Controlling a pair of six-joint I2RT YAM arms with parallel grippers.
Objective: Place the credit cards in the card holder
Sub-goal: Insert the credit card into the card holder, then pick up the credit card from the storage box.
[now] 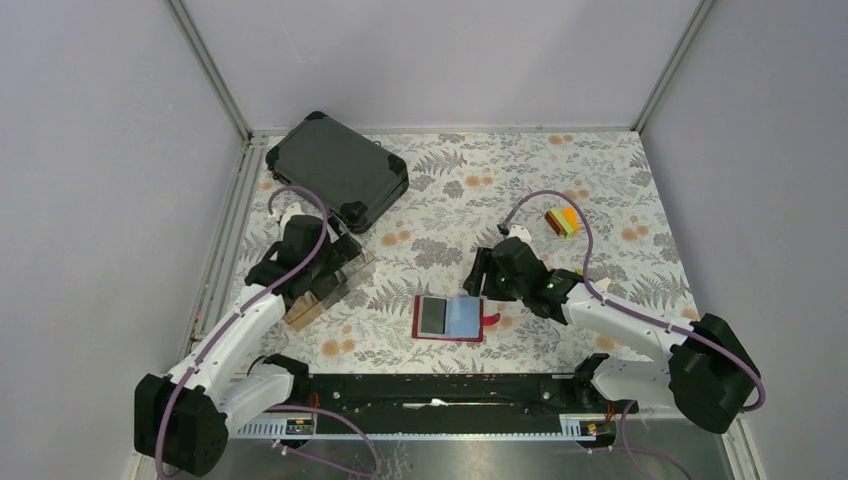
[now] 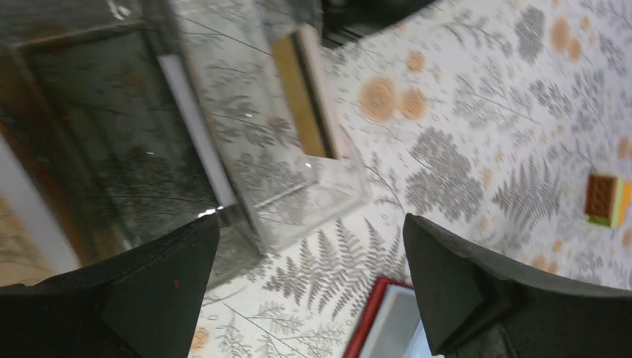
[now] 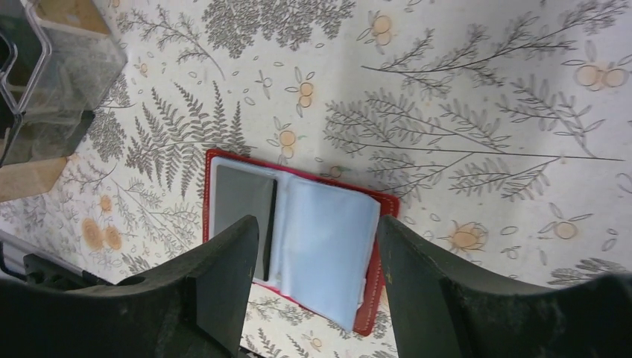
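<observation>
The red card holder [image 1: 450, 320] lies open on the table's near middle. A dark grey card [image 3: 242, 201] sits in its left half, and pale blue sleeves fill the right half. The holder also shows in the right wrist view [image 3: 373, 224] and at the bottom edge of the left wrist view [image 2: 373, 317]. My right gripper [image 3: 317, 224] is open and empty, just above the holder's far right side [image 1: 490, 278]. My left gripper [image 2: 309, 224] is open and empty beside the clear box [image 1: 335, 275]. A tan card [image 2: 296, 97] stands on edge in that box.
The clear compartmented box [image 2: 261, 149] with its wooden base [image 1: 303, 312] stands left of the holder. A large dark case [image 1: 338, 168] lies at the back left. Small coloured blocks [image 1: 563, 221] lie at the back right and show in the left wrist view [image 2: 605, 200].
</observation>
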